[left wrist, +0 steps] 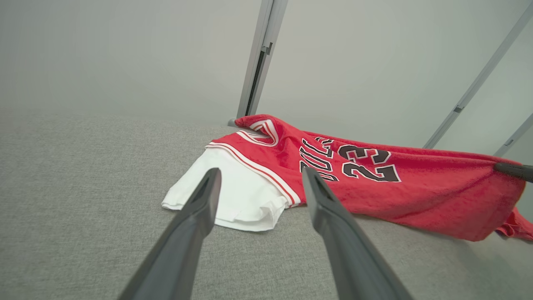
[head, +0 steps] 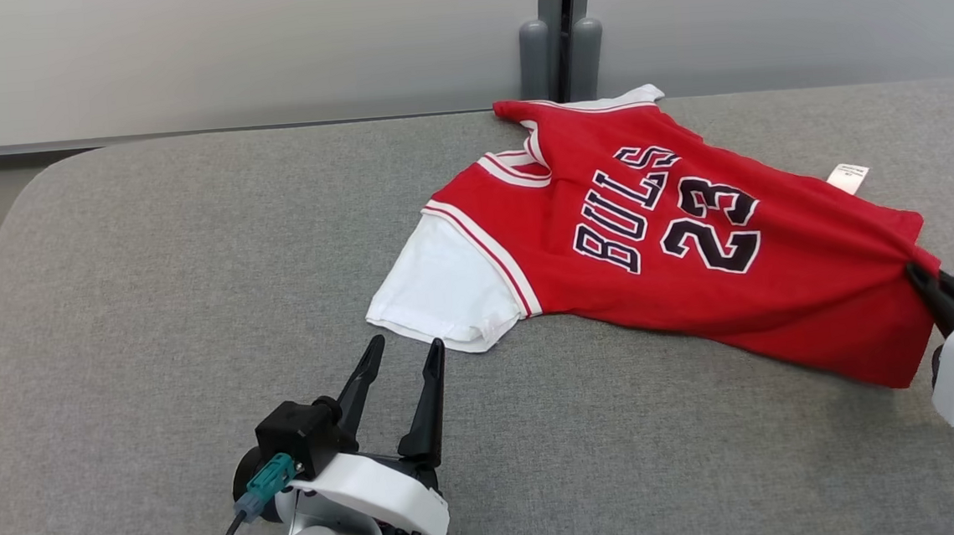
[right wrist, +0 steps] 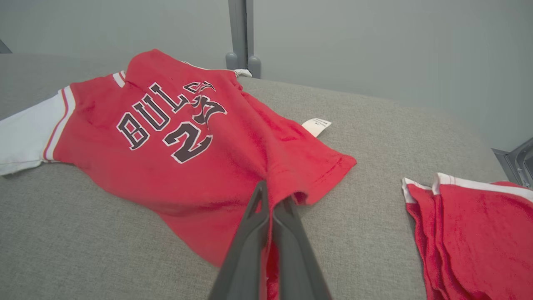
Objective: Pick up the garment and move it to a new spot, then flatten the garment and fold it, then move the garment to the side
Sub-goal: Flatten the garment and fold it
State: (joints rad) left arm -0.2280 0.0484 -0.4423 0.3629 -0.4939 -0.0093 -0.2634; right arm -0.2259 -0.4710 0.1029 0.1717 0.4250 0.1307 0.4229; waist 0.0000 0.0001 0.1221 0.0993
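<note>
The garment [head: 694,244] is a red "BULLS 23" jersey with white sleeves, spread loosely on the grey padded table [head: 191,262]. My right gripper [head: 922,274] is shut on the garment's bottom hem at the right, and the fabric bunches into a ridge toward its tips. The right wrist view shows the garment [right wrist: 183,137] pinched between the shut fingers [right wrist: 260,208]. My left gripper [head: 405,350] hangs open just in front of the white sleeve [head: 445,291], not touching it. In the left wrist view the garment [left wrist: 374,179] lies beyond the spread fingers [left wrist: 204,200].
A folded red cloth with white trim [right wrist: 474,233] lies on the table to the right of the garment. A white care label [head: 847,177] sticks out at the garment's far edge. A grey wall with a post [head: 559,35] runs behind the table.
</note>
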